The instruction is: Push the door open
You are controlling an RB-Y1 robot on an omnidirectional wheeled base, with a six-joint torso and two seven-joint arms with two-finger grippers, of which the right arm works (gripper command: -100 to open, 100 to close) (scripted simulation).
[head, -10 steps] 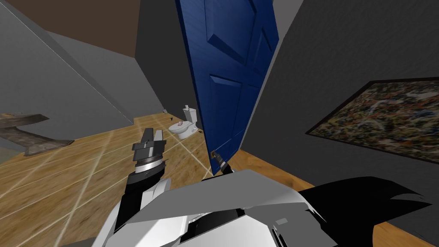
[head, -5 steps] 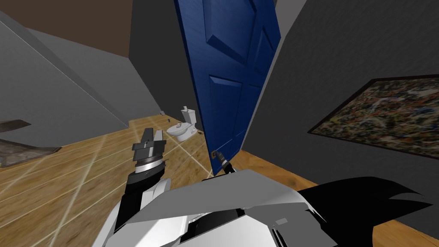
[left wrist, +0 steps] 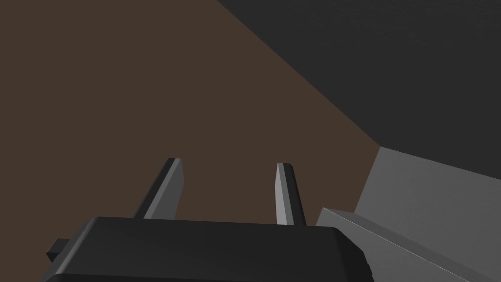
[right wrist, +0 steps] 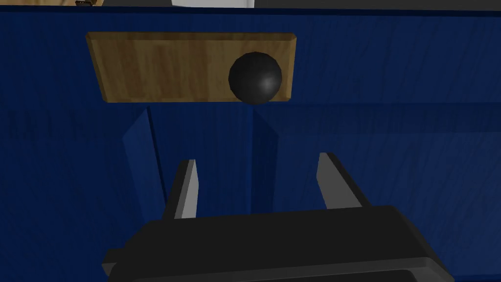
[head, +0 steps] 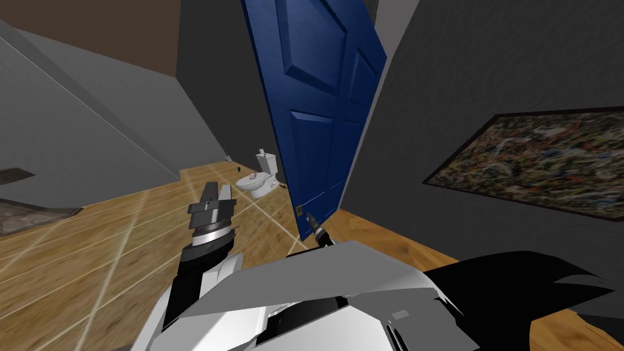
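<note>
We judge the push partly done: the blue door (head: pixel 317 91) stands ajar just ahead, a toilet (head: pixel 259 178) visible past it, our right hand (right wrist: pixel 258 161) released and empty close to its face near the dark knob (right wrist: pixel 255 78), our left hand (left wrist: pixel 226 166) raised, released, idle, with more swing left to gain.

Mostly my own move: the view has swung over the last second. The dark grey-brown slab (head: pixel 27 216) at the left edge has slid mostly out of frame. The framed mottled painting (head: pixel 536 161) on the right wall has drifted in towards centre. On the blue panelled door (head: pixel 317 122), the lower free corner has eased a touch further from me relative to the white toilet (head: pixel 261 177) behind it, so the door has swung slightly wider.
</note>
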